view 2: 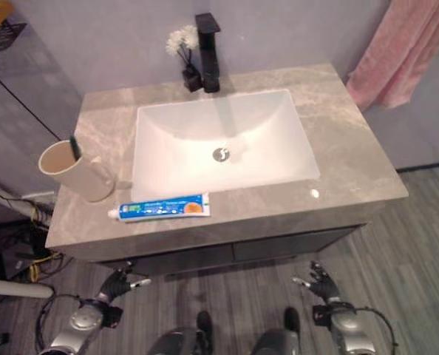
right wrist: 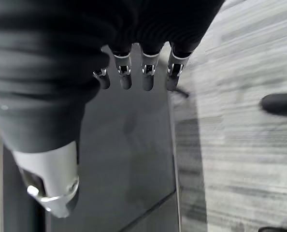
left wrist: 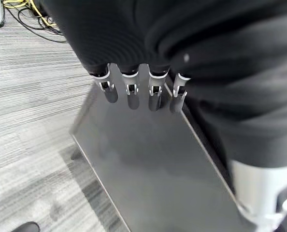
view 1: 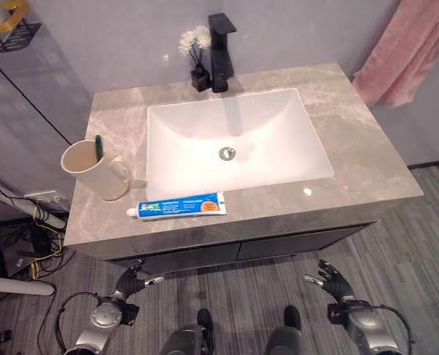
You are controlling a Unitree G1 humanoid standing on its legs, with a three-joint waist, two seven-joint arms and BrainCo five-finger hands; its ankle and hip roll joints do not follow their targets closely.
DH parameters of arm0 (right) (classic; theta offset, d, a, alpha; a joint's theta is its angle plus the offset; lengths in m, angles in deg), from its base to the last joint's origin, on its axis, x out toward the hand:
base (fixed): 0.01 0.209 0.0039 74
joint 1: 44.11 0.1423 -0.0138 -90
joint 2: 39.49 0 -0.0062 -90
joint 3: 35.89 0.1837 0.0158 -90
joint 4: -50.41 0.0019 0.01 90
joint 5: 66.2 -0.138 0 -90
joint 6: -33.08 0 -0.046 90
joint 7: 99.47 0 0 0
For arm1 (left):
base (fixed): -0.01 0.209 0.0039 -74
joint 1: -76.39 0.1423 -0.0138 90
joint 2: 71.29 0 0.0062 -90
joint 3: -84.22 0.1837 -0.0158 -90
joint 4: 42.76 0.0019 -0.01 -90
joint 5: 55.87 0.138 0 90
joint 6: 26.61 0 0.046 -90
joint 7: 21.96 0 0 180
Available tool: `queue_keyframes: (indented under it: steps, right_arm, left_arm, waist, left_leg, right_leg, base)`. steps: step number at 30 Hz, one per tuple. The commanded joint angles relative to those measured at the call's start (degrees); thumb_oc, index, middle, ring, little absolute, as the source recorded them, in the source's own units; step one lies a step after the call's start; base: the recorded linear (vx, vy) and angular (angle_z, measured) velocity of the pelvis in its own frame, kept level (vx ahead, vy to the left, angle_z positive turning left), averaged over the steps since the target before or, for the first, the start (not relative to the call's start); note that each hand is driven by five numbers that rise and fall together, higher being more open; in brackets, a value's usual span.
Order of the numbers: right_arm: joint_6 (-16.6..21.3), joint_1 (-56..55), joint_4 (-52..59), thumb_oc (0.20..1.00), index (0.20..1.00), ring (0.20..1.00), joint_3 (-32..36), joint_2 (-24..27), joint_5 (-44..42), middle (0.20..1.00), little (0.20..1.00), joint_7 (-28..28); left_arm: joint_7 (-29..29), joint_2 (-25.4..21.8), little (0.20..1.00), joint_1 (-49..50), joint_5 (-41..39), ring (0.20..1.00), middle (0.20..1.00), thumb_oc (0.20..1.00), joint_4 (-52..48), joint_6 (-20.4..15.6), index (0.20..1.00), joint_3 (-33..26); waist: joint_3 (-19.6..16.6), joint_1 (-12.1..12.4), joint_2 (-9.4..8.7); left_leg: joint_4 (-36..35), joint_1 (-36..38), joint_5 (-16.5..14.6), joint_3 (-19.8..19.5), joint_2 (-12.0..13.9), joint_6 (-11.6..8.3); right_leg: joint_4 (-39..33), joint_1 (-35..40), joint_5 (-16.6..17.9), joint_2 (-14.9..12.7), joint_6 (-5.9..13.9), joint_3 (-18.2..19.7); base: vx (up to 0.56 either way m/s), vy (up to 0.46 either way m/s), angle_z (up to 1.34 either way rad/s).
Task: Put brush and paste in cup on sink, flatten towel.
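Left eye view has the left hand (view 1: 134, 279) at the lower left and the right hand (view 1: 330, 279) at the lower right, both low before the dark cabinet (view 1: 242, 250), fingers loosely straight and holding nothing. Above them, the paste (view 1: 181, 206) lies flat on the tabletop (view 1: 352, 148) along the front edge of the sink (view 1: 234, 140). Left of it stands the cup (view 1: 94, 168) with the brush (view 1: 98, 146) upright inside. A pink towel (view 1: 408, 48) hangs bunched at the upper right.
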Motion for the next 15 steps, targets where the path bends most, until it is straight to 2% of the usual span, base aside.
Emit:
queue_keyframes:
  steps: [1, 2, 4, 7, 10, 15]
  right_arm:
    - [2.21, 0.98, 0.88, 1.000, 1.000, 1.000, -1.69, 2.55, -0.22, 1.000, 1.000, 0.96]
    - [2.39, 0.75, 1.17, 1.000, 1.000, 1.000, -2.26, 2.84, 0.10, 1.000, 1.000, 1.09]
    - [2.29, 0.43, 1.52, 1.000, 1.000, 1.000, -2.92, 3.12, 1.35, 1.000, 1.000, 1.02]
    - [2.26, 0.60, 0.68, 1.000, 1.000, 1.000, -3.36, 3.67, 1.40, 1.000, 1.000, 1.04]
    - [2.08, 0.18, 0.66, 1.000, 1.000, 1.000, -3.10, 4.26, 1.77, 1.000, 1.000, 1.01]
    - [2.02, -0.52, -0.41, 1.000, 1.000, 1.000, -2.41, 5.19, 1.75, 1.000, 1.000, 1.57]
  left_arm:
    - [0.42, -0.70, 1.000, 1.26, -0.10, 1.000, 1.000, 1.000, -3.32, -2.15, 1.000, -2.52]
    - [0.76, -0.64, 1.000, 1.64, -0.04, 1.000, 1.000, 1.000, -3.49, -2.12, 1.000, -2.14]
    - [0.99, -0.77, 1.000, 2.21, 0.55, 1.000, 1.000, 1.000, -4.09, -2.11, 1.000, -1.74]
    - [1.10, -0.46, 1.000, 1.97, 2.16, 1.000, 1.000, 1.000, -3.73, -2.05, 1.000, -0.66]
    - [1.56, -0.49, 1.000, 2.96, 2.17, 1.000, 1.000, 1.000, -4.52, -1.94, 1.000, -0.83]
    - [3.60, -4.69, 1.000, 4.40, 6.95, 1.000, 1.000, 1.000, -8.53, -2.33, 1.000, 1.82]
  waist:
    - [-1.03, 0.11, 0.32]
    - [-1.29, 0.17, 0.05]
    - [-0.96, 1.00, -0.57]
    - [-1.27, 0.97, -0.76]
    - [-1.69, 1.27, -0.89]
    - [-2.14, 1.09, -0.82]
  left_leg:
    - [-4.67, 1.66, 3.62, -4.59, 2.17, -3.17]
    - [-5.57, 2.23, 3.94, -4.81, 1.77, -2.98]
    - [-5.41, 2.80, 4.02, -4.98, 1.24, -3.18]
    - [-6.62, 3.81, 4.45, -5.54, 1.24, -3.79]
    - [-7.47, 4.79, 4.78, -5.36, 1.65, -4.01]
    - [-8.75, 5.25, 5.78, -6.74, 2.32, -4.66]
  right_leg:
    - [-0.19, 2.00, -6.00, 10.62, 3.35, 4.58]
    - [-0.34, 1.95, -6.92, 12.91, 2.46, 4.33]
    - [-1.50, 2.99, -6.44, 12.32, 2.49, 1.20]
    - [-4.21, 4.63, -6.62, 14.20, 2.19, 2.92]
    - [-4.95, 5.62, -6.55, 14.15, 2.02, 2.09]
    - [-5.56, 6.19, -7.34, 14.56, 1.27, 0.89]
  base:
    - [0.09, 0.160, 0.08]
    - [0.04, 0.005, 0.14]
    - [0.01, -0.032, 0.22]
    - [0.03, -0.046, 0.22]
    - [0.06, -0.075, 0.10]
    - [0.00, -0.092, 0.15]
